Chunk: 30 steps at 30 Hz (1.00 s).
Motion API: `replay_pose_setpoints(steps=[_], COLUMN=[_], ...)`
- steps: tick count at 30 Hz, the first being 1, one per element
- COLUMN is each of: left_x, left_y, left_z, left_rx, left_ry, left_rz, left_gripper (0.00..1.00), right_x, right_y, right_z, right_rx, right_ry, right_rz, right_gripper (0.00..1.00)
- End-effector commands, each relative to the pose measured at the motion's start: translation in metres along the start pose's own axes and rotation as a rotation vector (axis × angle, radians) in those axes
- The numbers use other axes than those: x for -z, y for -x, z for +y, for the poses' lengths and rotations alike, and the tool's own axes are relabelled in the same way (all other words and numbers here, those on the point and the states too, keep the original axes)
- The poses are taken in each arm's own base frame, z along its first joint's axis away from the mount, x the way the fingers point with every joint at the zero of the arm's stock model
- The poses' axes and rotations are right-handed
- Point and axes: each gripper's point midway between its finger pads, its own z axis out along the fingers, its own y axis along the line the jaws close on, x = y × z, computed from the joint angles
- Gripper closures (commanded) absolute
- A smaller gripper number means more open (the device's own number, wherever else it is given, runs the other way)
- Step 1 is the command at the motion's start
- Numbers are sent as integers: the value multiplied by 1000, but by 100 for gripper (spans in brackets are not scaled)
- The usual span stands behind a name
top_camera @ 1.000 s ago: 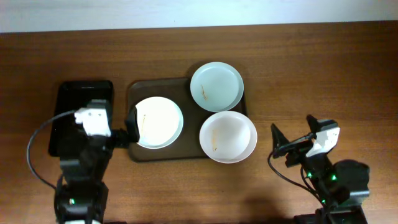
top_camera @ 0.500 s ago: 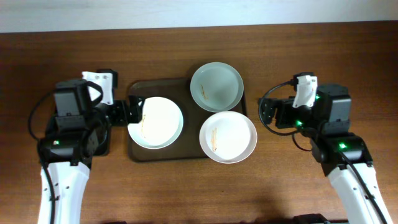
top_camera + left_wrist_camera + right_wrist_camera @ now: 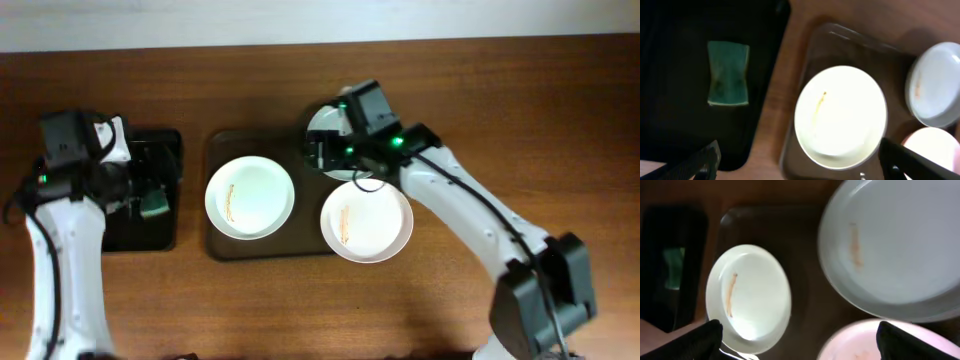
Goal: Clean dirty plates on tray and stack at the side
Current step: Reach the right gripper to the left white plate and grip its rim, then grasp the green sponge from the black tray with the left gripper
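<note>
Three white plates lie on the brown tray [image 3: 214, 150]. The left plate [image 3: 250, 197] and the front right plate [image 3: 366, 219] each carry a thin orange smear. The back plate [image 3: 326, 124] is mostly hidden under my right arm. My right gripper [image 3: 320, 152] is open and empty above the tray, at the back plate's left edge. In the right wrist view the gripper [image 3: 807, 345] sits over the gap between the left plate [image 3: 747, 297], the back plate [image 3: 895, 250] and the front plate [image 3: 865, 342]. My left gripper [image 3: 142, 180] is open and empty over the black tray [image 3: 165, 235].
A green sponge [image 3: 152, 205] lies on the black tray, left of the brown tray; it also shows in the left wrist view [image 3: 728, 73]. My right arm stretches across the table's right half, from the front right corner to the tray.
My left arm swung left from the left plate's edge to over the black tray. My right arm reached in from the right side to over the back plate.
</note>
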Motion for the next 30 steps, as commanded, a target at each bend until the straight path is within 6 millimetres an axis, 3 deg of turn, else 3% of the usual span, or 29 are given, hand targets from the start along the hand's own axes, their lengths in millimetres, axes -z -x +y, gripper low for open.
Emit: replay_pose_setpoints(steps=[1,2,4,8,14,21,24,29,30], left_x=[-3,-2,-3,-17,-44,-46,-46,-48,-51], left_y=[18,23,31,29,21,19,19,15,14], left_z=[19,22,23,31,38,38,37,38,39], left_rx=[-7,-10,-15,-9,4,5,5,7,7], left_ry=[104,124,134,157,166,163,160,161,162], left_rz=[-30,-52,-83,-49,29,40,40,51,54], left_gripper=[1,1,1,1,1,1,1,1,5], right_x=[-36,-48,-68,-103,-130,-144,-144,-144,-144], right_y=[-12,-16,-23,-42,-55,-66,-68,-71,-73], right_z=[17,24,38,32,17,6,7,8,7], right_rx=[58,77,110,104,70,-23,-39,-86,-87], right_ry=[4,13,30,-47,-84,-119,-114,-106,-110], right_rz=[27,24,20,31,61,83,88,107,113], right_gripper=[2,12,23,35,61,82,96,96,96])
